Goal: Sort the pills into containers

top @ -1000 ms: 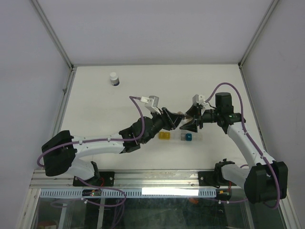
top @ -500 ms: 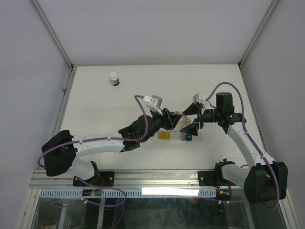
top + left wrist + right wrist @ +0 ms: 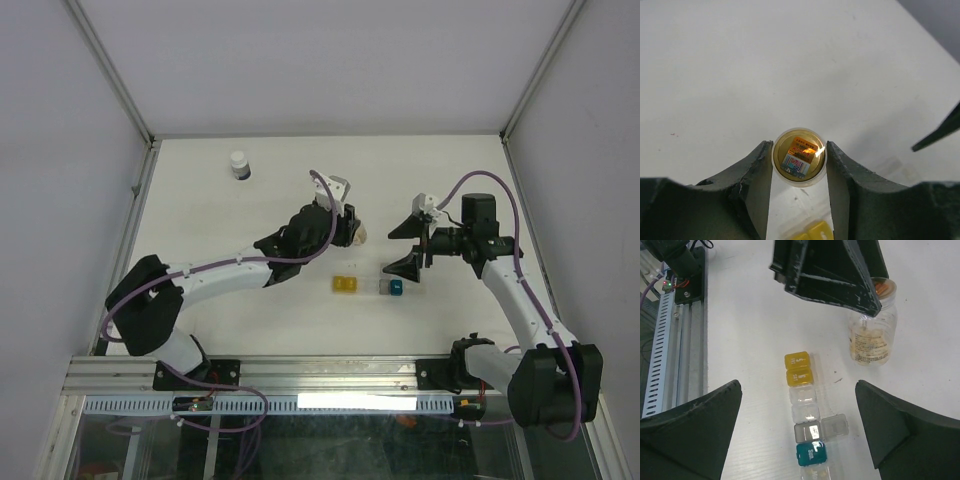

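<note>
Right wrist view: the translucent yellow plastic pill-box compartments (image 3: pixel 799 368) and the teal one (image 3: pixel 811 454) lie centre-frame, one clear lid (image 3: pixel 834 425) raised. The left hand (image 3: pixel 345 230) clamps the small clear jar (image 3: pixel 871 340) at upper right, and the right hand (image 3: pixel 412 250) is spread wide and empty. Sorting looks barely begun.

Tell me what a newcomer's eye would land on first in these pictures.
The left tool is shut on a small clear jar near the table's middle. Just nearer the arms lies a pill-box strip, its yellow compartments at one end and a teal compartment toward the other, with one lid flipped open. The right tool gapes wide above that strip.
</note>
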`<state>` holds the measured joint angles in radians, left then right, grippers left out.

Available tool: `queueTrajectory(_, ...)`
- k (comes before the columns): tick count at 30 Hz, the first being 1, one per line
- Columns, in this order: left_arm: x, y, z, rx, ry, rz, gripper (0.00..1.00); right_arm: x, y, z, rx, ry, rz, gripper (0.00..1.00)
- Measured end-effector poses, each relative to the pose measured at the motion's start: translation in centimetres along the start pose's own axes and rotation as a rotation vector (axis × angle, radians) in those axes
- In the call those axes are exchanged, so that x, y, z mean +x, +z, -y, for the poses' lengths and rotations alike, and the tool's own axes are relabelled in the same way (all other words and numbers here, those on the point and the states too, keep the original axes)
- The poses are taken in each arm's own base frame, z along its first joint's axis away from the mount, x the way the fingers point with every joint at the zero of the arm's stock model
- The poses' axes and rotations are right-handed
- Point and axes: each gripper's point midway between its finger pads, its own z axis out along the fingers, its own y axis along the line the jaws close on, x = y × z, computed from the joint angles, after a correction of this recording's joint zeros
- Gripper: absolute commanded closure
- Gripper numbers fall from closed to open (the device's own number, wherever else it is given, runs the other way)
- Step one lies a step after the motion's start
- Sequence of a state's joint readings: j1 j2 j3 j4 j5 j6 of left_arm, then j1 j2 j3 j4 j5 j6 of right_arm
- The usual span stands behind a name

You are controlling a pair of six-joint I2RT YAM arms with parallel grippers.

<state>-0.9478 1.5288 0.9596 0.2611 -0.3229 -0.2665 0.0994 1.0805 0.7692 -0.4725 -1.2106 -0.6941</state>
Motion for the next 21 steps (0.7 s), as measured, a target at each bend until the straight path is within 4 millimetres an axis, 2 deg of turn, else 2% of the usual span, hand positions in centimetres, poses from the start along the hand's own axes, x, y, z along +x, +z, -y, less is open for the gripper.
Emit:
queueTrajectory(3,1.9,1.6,-1.8,-0.04,0.07,-0.073,1.0,0.0,-0.1,0.2,0.009,0.004,-0.001,0.0)
queueTrajectory(7,4.3,3.5,-3.2,-0.07,0.156,-0.168,1.0,0.1,-0.2,0.5,0.023,0.009,-0.005,0.0)
queueTrajectory(9,5.1,4.1,-3.6,-0.073,0.187,-0.203,0.95,0.1,-0.3,0.6,0.031,0.011,-0.007,0.0)
queueTrajectory(10,5.6,4.4,-3.6,-0.071,0.199,-0.218,0.88,0.1,-0.3,0.7,0.033,0.012,-0.008,0.0)
queueTrajectory(15,6.6,5.3,-3.9,-0.074,0.236,-0.258,0.37,0.1,-0.4,0.8,0.04,0.013,-0.007,0.0)
queueTrajectory(17,6.6,5.4,-3.9,-0.073,0.244,-0.266,0.21,0.1,-0.4,0.9,0.043,0.015,-0.007,0.01)
queueTrajectory(21,6.4,5.4,-3.9,-0.073,0.243,-0.263,0.07,0.1,-0.5,1.0,0.047,0.025,-0.008,0.01)
